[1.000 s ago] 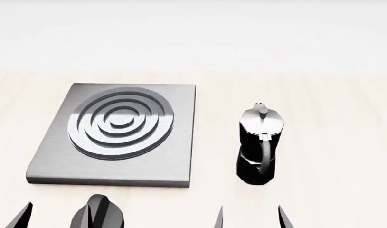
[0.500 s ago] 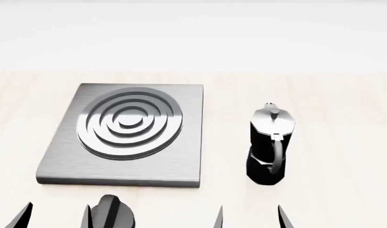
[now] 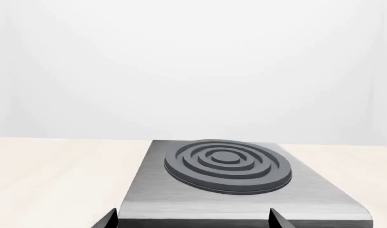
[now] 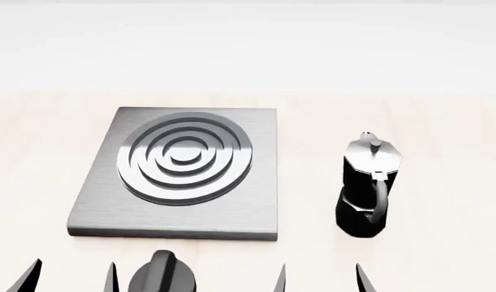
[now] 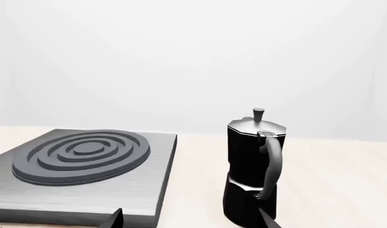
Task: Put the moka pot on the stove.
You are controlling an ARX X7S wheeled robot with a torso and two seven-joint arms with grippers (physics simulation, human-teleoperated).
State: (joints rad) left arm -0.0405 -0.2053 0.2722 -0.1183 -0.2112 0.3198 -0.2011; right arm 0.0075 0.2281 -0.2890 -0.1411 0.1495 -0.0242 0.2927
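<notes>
Your table (image 4: pixel 442 121) is a pale wood surface that fills the lower part of the head view and runs back to a plain white wall. On it the stove (image 4: pixel 256 213) lies flat – a square brushed-grey plate with raised concentric rings, sitting left of centre; your left wrist camera looks straight across it (image 3: pixel 320 199) and your right wrist camera catches its near corner (image 5: pixel 149 190). The moka pot (image 4: pixel 359 210) stands upright on the bare table to the right of the stove, beside it but apart from it, not on the plate. Its silver lid and knob are on top and its curved black handle faces you; in the right wrist view it (image 5: pixel 244 156) rises just ahead of that gripper. A round black dial knob (image 4: pixel 162 281) sits at the near edge in front of the stove, between your two grippers. Your left gripper (image 4: pixel 69 277) shows only two dark fingertips at the bottom edge, spread apart and holding nothing. Your right gripper (image 4: pixel 321 278) is the same – tips parted, empty, short of the pot
</notes>
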